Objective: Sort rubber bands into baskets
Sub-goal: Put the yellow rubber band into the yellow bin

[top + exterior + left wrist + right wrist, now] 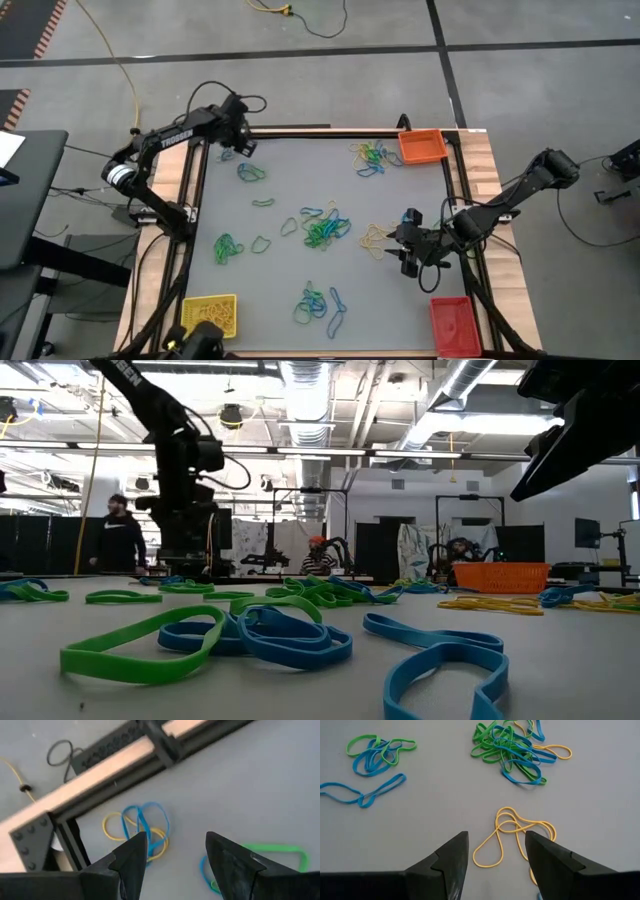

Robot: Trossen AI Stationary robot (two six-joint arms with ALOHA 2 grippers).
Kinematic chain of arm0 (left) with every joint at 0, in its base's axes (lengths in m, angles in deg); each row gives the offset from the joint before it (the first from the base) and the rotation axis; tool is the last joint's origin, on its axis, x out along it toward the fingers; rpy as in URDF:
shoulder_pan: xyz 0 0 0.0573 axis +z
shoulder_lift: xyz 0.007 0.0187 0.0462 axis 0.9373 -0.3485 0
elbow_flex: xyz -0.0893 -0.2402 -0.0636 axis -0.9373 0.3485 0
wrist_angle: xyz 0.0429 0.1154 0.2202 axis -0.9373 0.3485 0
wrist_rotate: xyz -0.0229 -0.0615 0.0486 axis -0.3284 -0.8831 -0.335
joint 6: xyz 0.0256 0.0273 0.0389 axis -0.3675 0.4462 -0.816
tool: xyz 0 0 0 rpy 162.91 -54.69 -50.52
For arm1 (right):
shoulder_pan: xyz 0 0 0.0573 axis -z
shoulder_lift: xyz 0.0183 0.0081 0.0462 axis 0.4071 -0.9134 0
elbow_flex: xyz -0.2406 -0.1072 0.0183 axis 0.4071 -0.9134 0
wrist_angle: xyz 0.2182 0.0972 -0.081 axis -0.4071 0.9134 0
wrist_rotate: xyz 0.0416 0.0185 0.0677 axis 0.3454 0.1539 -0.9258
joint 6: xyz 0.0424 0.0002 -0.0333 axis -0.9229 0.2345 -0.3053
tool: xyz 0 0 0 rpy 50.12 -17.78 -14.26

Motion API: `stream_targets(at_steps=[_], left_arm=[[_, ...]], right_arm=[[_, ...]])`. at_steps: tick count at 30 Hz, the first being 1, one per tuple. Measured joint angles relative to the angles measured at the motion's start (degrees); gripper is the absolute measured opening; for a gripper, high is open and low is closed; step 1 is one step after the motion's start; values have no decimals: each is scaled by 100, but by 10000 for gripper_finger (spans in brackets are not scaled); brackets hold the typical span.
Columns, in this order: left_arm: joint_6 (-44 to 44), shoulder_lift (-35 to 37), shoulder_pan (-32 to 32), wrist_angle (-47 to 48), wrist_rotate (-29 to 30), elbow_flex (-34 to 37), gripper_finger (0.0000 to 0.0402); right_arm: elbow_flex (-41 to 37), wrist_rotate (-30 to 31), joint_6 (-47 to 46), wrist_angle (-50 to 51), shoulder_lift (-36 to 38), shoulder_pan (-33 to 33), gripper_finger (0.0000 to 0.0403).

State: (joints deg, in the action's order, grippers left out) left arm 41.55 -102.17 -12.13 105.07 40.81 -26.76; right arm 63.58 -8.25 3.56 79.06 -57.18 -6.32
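Rubber bands in yellow, green and blue lie in loose heaps on the grey table (pixel 290 190), with a big tangle (pixel 325 228) in the middle. My left gripper (pixel 242 146) hangs open above the far left corner. A small knot of blue and yellow bands (pixel 140 827) lies just beyond its fingertips (pixel 175 840). My right gripper (pixel 408 248) stands open near the right edge, slanting down over several yellow bands (pixel 512 832). The orange basket (pixel 421 147) sits at the far right corner, the yellow basket (pixel 211 312) at the near left and the red basket (pixel 454 325) at the near right.
A dark frame with a wooden border (pixel 100 765) runs round the table close behind my left gripper. More band heaps lie by the orange basket (pixel 372 158), at the near middle (pixel 318 303) and on the left (pixel 227 247). A person (pixel 120 535) stands in the room behind.
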Motion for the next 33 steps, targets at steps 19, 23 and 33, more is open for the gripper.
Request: stream_targets(at_steps=[19, 23, 33], left_arm=[[-70, -476, 156, 58, -297, 506, 159], [-9, -837, 84, 118, -414, 257, 152], [270, -1325, 134, 434, -440, -167, 131]], right_arm=[[0, 0, 0, 0, -1, 0, 224], [0, 0, 0, 1, -2, 1, 224], [0, 0, 0, 2, -2, 0, 224]])
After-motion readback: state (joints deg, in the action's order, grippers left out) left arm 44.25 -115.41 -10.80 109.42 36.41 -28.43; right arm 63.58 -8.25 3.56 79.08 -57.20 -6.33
